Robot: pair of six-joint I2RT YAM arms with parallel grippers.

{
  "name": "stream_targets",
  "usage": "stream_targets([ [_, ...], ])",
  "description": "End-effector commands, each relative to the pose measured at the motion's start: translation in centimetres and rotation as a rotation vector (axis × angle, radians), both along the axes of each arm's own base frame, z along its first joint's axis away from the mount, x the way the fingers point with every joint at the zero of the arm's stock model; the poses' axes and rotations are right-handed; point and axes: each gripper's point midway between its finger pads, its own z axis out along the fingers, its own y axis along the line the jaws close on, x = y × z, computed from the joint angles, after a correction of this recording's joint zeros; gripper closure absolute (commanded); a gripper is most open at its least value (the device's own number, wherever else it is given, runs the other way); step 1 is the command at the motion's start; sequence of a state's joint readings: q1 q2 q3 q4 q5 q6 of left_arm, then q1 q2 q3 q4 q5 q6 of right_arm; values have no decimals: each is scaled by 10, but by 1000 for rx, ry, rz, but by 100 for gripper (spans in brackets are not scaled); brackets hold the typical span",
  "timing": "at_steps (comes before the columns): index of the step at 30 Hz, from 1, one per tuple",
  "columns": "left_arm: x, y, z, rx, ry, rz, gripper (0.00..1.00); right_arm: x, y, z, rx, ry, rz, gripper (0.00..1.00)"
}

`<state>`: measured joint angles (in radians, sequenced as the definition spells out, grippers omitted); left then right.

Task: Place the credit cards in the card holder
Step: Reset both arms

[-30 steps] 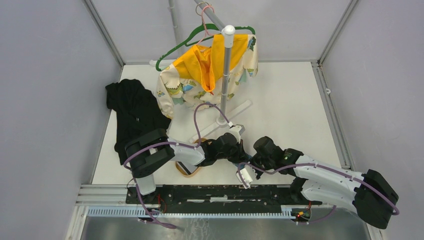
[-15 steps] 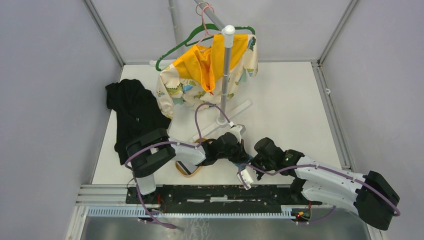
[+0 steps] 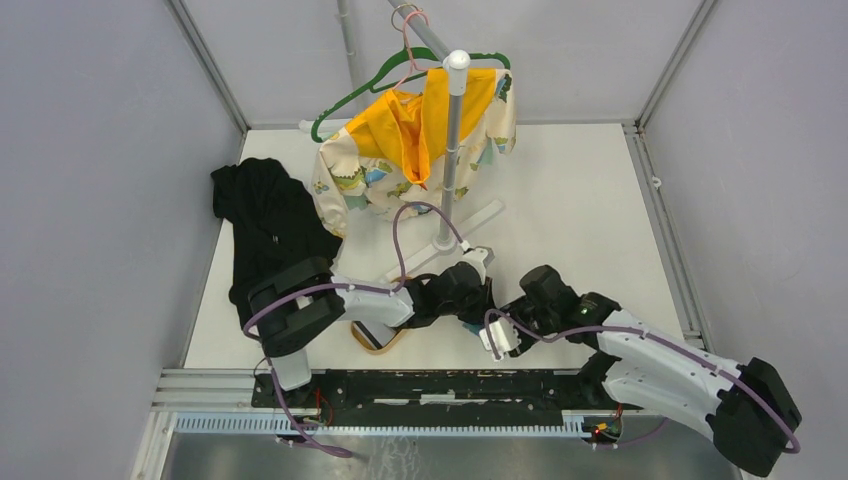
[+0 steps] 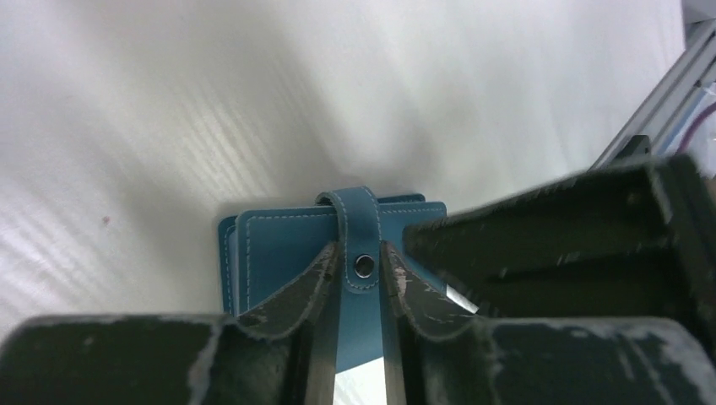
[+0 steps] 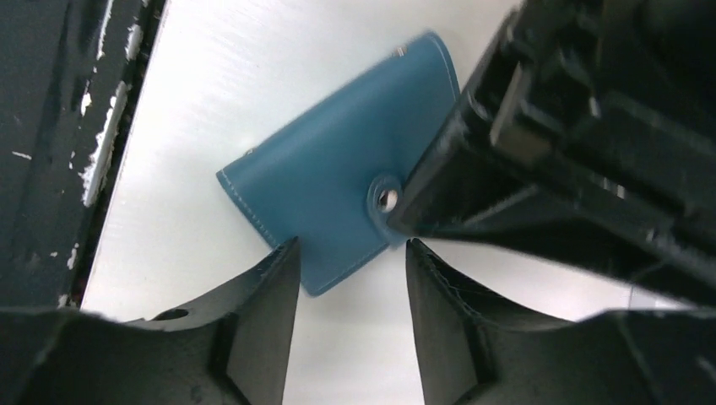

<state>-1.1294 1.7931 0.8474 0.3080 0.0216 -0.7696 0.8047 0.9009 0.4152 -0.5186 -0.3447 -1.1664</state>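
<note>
Card holder (image 5: 325, 190) lies snapped closed on the surface (image 4: 253, 93), no cards showing, probably tucked inside already; right tool (image 5: 352, 251) hovers released, left tool (image 4: 361, 255) straddles the tab (image 4: 355, 215), grip impossible to tell.

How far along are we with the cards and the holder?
Looks nearly done: the card holder lies closed on the table, strap snapped, no credit cards in view, though whether they are inside is hidden. In hand: left hand straddles the strap; right hand hovers open above. Remaining: pull both hands clear.
</note>
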Motion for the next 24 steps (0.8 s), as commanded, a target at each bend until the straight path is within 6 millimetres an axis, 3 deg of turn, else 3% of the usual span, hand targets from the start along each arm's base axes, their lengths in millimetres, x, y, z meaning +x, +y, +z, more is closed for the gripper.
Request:
stream_targets([
  [1,22,24,24,105,-103,81,67,-3,-8,19,56,90,-44,42],
  [8,42,48,81,91,-234,172,63,35,-21,61,226,-32,-244,23],
  [11,36,59,99,72,-262,151,62,75,-36,88,329,-118,-481,2],
  [13,32,64,119,23,-297,142,59,102,-48,109,402,-155,-675,2],
  [16,28,79,150,-43,-360,144,44,139,-71,150,542,-195,-1006,2],
  [18,31,91,169,-69,-405,176,24,148,-72,175,626,-192,-1076,2],
  [21,37,114,187,-51,-452,257,2,148,-59,215,695,-185,-1008,2],
  [24,43,135,207,-31,-486,327,0,139,-38,249,745,-136,-886,2],
])
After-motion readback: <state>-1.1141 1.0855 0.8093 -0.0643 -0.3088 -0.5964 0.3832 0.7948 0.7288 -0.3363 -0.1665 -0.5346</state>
